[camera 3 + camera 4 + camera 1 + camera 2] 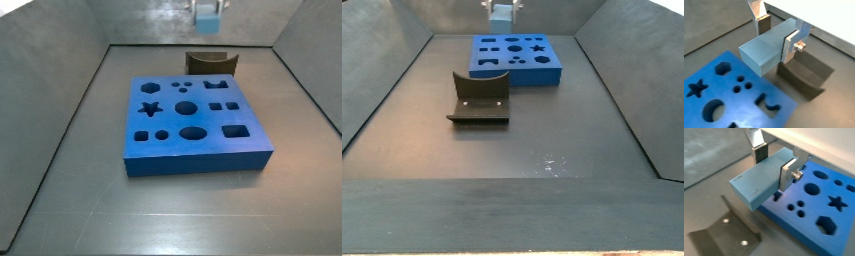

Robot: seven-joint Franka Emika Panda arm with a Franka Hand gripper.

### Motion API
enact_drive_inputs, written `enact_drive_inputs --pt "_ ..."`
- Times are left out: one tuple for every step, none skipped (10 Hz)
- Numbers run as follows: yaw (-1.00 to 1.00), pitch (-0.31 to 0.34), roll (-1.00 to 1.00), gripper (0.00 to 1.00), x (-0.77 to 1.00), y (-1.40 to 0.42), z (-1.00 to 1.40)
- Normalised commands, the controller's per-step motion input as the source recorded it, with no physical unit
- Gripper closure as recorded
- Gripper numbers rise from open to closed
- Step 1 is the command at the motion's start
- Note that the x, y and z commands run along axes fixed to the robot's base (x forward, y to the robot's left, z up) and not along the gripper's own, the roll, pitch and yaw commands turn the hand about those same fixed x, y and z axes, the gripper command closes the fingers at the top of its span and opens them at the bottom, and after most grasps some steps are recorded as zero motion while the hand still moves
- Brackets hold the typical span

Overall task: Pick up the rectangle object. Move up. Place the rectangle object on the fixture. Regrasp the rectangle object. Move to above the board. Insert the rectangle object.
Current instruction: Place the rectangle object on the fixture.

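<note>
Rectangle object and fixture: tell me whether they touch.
Apart. In a side view the rectangle object, clamped in the hand, hangs high above the fixture, with bare wall between them. A wrist view also shows the fixture well below the block.

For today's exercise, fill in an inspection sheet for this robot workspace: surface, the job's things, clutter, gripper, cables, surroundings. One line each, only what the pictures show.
Surface: dark grey floor, bare apart from the job's things.
Rectangle object: light blue block, clamped between the fingers, held in the air.
Fixture: dark bracket standing on the floor beside the board, nothing on it.
Board: blue slab lying flat, cut-outs unfilled.
Clutter: nothing seen.
Gripper: high near the top edge in both side views, shut on the rectangle object.
Cables: nothing seen.
Surroundings: grey walls enclose the floor.
</note>
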Motion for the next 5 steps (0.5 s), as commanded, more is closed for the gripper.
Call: enact_drive_inputs --pt "0.02 -0.004 -1.00 1.00 0.44 1.00 0.13" --pt "0.01 0.013 -1.00 1.00 0.43 1.00 0.11" --pt "0.01 0.032 -1.00 1.00 0.40 0.91 0.08" --pt "0.00 0.057 -1.00 1.00 0.32 0.65 0.05" --pt "-0.01 0.073 -1.00 1.00 0.25 0.47 0.02"
